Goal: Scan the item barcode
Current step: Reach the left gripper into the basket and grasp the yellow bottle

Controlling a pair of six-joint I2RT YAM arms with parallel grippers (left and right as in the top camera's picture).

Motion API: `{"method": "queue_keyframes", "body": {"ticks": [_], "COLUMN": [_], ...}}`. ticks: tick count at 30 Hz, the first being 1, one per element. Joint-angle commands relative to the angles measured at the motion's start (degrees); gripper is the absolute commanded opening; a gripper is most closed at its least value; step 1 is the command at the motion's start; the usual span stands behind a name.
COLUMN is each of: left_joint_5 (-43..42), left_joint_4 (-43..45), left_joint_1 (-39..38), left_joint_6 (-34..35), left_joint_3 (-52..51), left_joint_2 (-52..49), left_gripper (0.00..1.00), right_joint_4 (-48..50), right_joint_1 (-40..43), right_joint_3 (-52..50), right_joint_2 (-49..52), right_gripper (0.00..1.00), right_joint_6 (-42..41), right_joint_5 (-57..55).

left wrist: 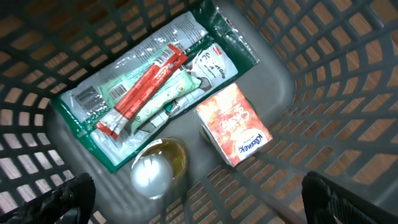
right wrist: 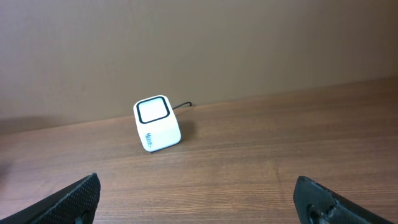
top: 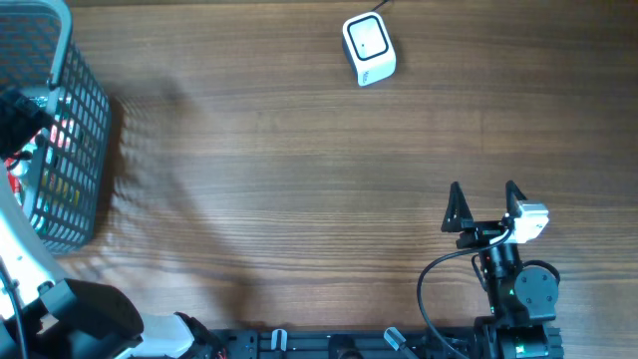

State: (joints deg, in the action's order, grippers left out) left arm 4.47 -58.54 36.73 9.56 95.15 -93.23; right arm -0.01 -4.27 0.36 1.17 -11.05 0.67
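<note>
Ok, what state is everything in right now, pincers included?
Basket, upright, holding several items.
Packet, flat on the basket floor.
Box, beside the packet.
Jar, capped, by the box.
Scanner, upright, untouched.
Left pincer, open, empty, over the items.
Right pincer, open, empty, facing the scanner.

One mesh basket (top: 88, 105), one white scanner (top: 369, 48), several items inside the basket, one clear packet (left wrist: 149, 81), one orange carton (left wrist: 235, 124), one lidded jar (left wrist: 155, 171), two grippers, left gripper (left wrist: 199, 196), right gripper (top: 483, 189)
</note>
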Motion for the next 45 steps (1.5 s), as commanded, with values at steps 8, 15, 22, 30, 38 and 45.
{"method": "queue_keyframes", "body": {"ticks": [8,15,22,30,38,45], "left_joint_5": [-2.9,-2.9,-4.0,-6.6,-6.6,-6.6], "left_joint_4": [1.5,4.4,5.4,3.5,4.4,6.8], "left_joint_1": [-0.5,-0.4,2.4,3.3,3.3,3.3], "left_joint_6": [-1.9,-3.2,-3.1,-3.1,-3.1,-2.6], "left_joint_3": [-5.1,-8.3,-8.3,-8.3,-12.8,-16.7], "left_joint_2": [-3.3,-3.3,-3.3,-3.3,-3.3,-3.3], "left_gripper": [1.00,1.00,1.00,1.00,1.00,0.97], "right_joint_4": [0.3,0.3,0.3,0.3,0.3,0.3], "right_joint_1": [0.2,0.2,0.2,0.2,0.2,0.2], "right_joint_3": [-0.1,-0.1,-0.1,-0.1,-0.1,-0.1], "right_joint_2": [-0.2,-0.2,-0.2,-0.2,-0.2,-0.2], "right_gripper": [1.00,1.00,1.00,1.00,1.00,1.00], "right_joint_6": [0.4,0.4,0.4,0.4,0.4,0.4], "right_joint_5": [0.8,0.7,0.8,0.8,0.7,0.8]}}
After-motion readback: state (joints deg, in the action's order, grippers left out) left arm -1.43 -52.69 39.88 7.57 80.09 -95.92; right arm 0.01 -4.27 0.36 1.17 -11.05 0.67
